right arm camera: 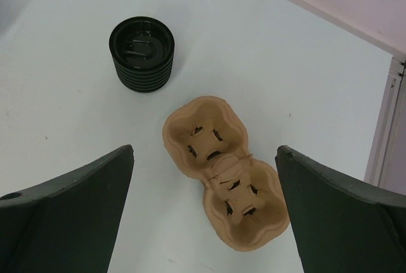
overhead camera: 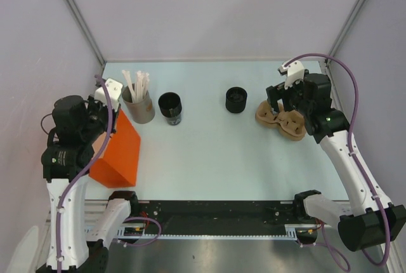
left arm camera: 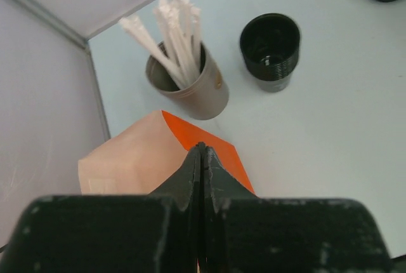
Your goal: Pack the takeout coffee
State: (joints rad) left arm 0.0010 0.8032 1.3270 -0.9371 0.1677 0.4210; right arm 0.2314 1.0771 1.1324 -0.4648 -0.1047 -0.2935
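So the takeout coffee (overhead camera: 236, 99) sits upright on the pale table (overhead camera: 209, 159), a bit right of centre in the overhead view and toward the top. It's a ribbed black cup with its black lid on. Nothing is touching it, and both arms are well clear of it.

The left gripper (left arm camera: 200, 152) is over at the left edge, with its fingers pressed tight together right at the top rim of the orange paper bag (overhead camera: 117, 152). Honestly can't tell from the wrist view whether any paper is actually caught between them. Just past the bag there's the grey cup of white straws (left arm camera: 190, 86), and to its right the lidless black cup (left arm camera: 271, 51), both standing.

The right gripper (right arm camera: 204, 152) hangs on the right side of the overhead view with its fingers spread wide and nothing in them. It's directly over the cardboard cup carrier (right arm camera: 222, 171), a tan two-slot thing lying flat on the table. In that wrist view the coffee shows in the upper left, near the carrier but not touching it.
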